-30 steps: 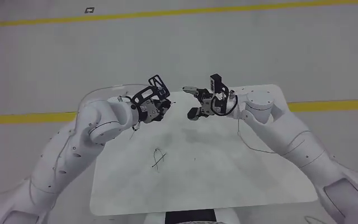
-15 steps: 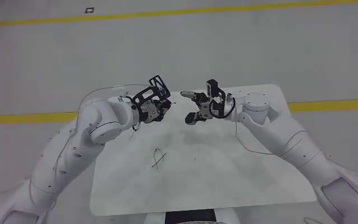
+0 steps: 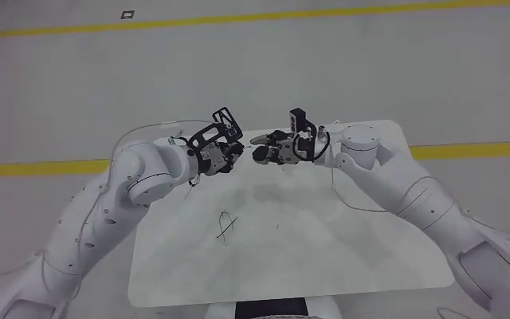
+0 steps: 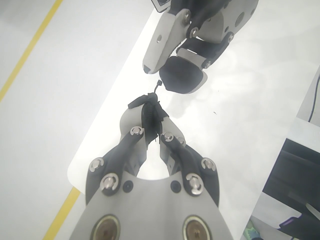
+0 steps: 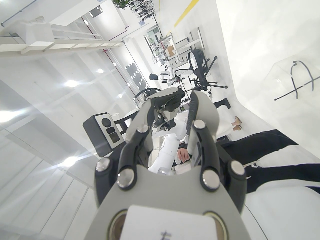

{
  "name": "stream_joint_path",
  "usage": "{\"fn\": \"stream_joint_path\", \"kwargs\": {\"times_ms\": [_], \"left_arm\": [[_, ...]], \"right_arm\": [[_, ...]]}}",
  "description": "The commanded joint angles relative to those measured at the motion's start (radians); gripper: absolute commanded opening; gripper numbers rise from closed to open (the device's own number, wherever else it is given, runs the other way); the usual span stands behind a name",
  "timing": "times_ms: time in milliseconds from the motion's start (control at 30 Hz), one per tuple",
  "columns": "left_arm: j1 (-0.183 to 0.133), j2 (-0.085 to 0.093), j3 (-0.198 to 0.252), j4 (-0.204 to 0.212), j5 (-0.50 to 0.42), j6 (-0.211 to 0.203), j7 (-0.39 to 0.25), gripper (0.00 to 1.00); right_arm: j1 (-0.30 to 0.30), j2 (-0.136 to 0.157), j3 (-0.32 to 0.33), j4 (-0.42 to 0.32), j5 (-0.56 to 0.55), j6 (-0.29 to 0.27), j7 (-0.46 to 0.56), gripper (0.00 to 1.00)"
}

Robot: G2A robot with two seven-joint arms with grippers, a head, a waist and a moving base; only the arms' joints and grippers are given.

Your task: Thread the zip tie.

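Above the tabletop (image 3: pixel 319 239), the left fingers (image 4: pixel 126 122) pinch a thin black zip tie (image 4: pixel 156 87), its end poking out toward the narrowly parted right fingers (image 4: pixel 160 46); it looks light, springy and slick, best gripped close behind that end.

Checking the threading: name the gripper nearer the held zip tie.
Left. The left gripper is shut on the zip tie; the open right gripper sits at its tip.
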Motion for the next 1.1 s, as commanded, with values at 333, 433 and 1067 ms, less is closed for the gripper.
{"fn": "stream_joint_path", "kwargs": {"times_ms": [333, 433, 1067], "left_arm": [[0.0, 0.0, 0.0, 0.0, 0.0, 0.0, 0.0, 0.0], [0.0, 0.0, 0.0, 0.0, 0.0, 0.0, 0.0, 0.0], [0.0, 0.0, 0.0, 0.0, 0.0, 0.0, 0.0, 0.0]], "right_arm": [[0.052, 0.017, -0.065, 0.003, 0.042, 0.0, 0.002, 0.24], [0.065, 0.022, -0.078, -0.001, 0.055, 0.0, -0.005, 0.25], [0.126, 0.051, -0.145, -0.043, 0.1, 0.0, -0.022, 0.24]]}}
